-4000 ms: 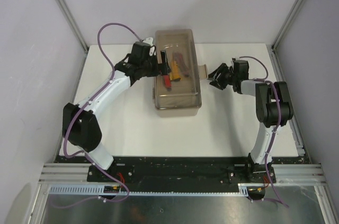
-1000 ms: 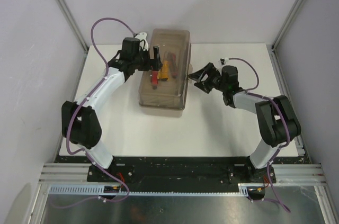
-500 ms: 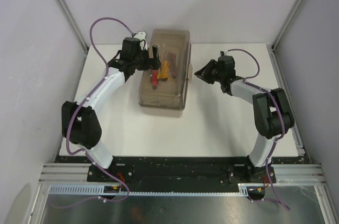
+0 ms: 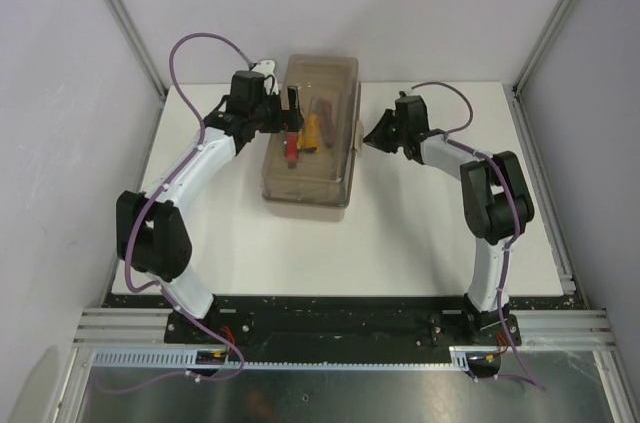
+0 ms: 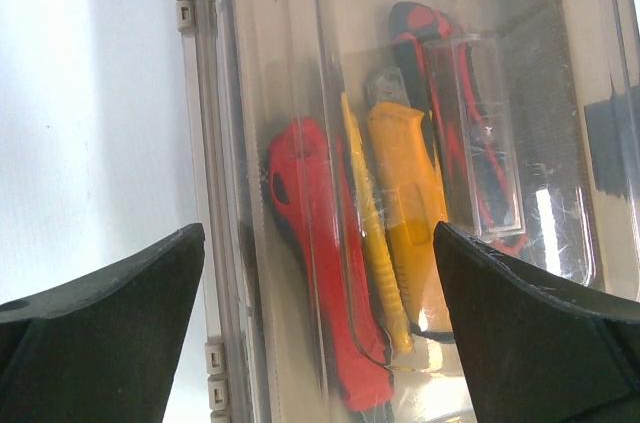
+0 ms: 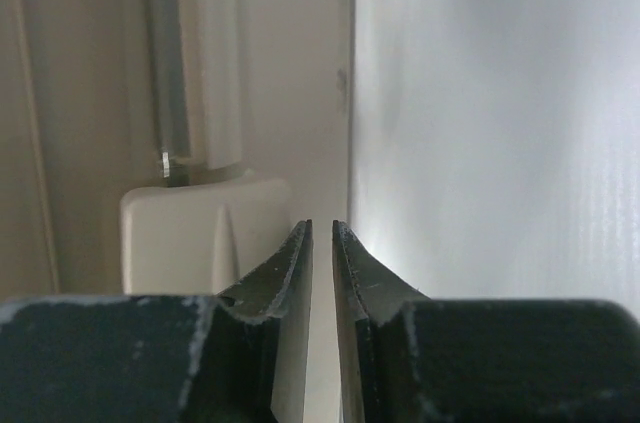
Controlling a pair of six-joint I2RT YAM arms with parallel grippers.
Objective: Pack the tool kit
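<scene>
While its fingers are held nearly touching, the right gripper is seen beside the beige plastic latch of the beige rectangular toolbox.

The left gripper is spread wide over the closed smoky translucent lid, under which a red-handled tool, a yellow-handled tool and a red-and-black-handled tool are laid side by side. The box is set at the far middle of the white table.
</scene>
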